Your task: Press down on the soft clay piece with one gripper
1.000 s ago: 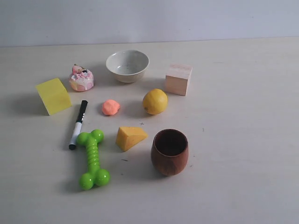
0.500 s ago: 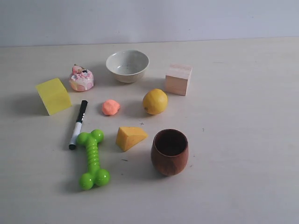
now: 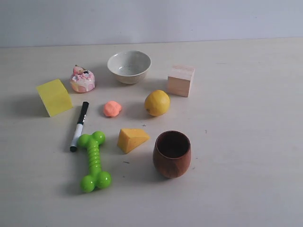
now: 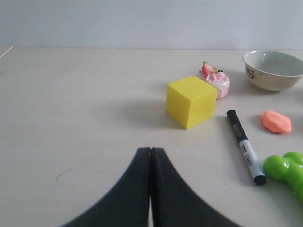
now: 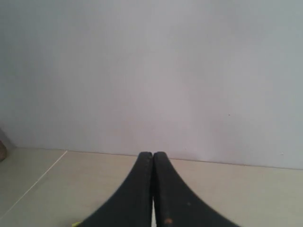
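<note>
Above the clay lump (image 3: 112, 108): open air, a way in from the top.
12 o'clock of the clay: bare table (image 3: 246, 118), then the bowl (image 3: 129, 66) farther back.
3 o'clock: the lemon (image 3: 157, 102) stands near, with a gap between.
5 o'clock: the cheese wedge (image 3: 132, 139) sits near.
8 o'clock: the marker (image 3: 79, 126) lies close, not touching.
10 o'clock: the cake toy (image 3: 82, 79) stands well apart.
Far right of the table: wide open room.
</note>
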Motion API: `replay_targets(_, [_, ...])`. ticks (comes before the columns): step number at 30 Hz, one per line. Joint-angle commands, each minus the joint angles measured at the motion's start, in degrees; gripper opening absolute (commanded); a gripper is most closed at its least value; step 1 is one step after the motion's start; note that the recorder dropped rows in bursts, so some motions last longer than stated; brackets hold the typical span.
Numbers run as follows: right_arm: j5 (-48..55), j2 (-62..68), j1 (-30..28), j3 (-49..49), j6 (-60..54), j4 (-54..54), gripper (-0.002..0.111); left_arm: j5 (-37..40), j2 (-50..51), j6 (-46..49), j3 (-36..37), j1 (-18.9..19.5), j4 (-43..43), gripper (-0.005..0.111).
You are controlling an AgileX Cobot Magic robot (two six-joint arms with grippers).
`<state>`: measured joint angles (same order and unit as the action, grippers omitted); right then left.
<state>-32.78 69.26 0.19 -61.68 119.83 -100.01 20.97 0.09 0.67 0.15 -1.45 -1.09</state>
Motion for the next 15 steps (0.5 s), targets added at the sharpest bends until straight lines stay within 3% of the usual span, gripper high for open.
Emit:
replay_targets(1, [7.34,0.73,2.25,3.80,-11.06,5.18,0.000,-0.64,-0.09,0.01,-0.15,-0.31,-0.19,0.000])
replay_targets(5, [12.95,1.56,6.19,6.74,-27.06,16.83,0.000,-0.64,-0.09,0.01,-0.15,-0.31,-0.19,0.000])
replay_targets(7, [22.21,2.99,10.51,8.49,-41.75,28.63,0.000,-0.64,-0.09,0.01,-0.15,-0.31,-0.19,0.000])
replay_targets(9, [33.49,5.68,17.41,8.75,-65.75,43.70,0.000,-0.64,-0.09,0.01,-0.15,-0.31,-0.19,0.000])
replay_targets(13, [36.35,8.66,22.96,8.23,-76.73,52.79,0.000,-0.64,-0.09,0.01,-0.15,-0.31,-0.19,0.000])
replay_targets(15, [42.50,10.54,24.76,6.16,-80.80,56.45,0.000,-0.64,-0.09,0.01,-0.15,-0.31,-0.19,0.000])
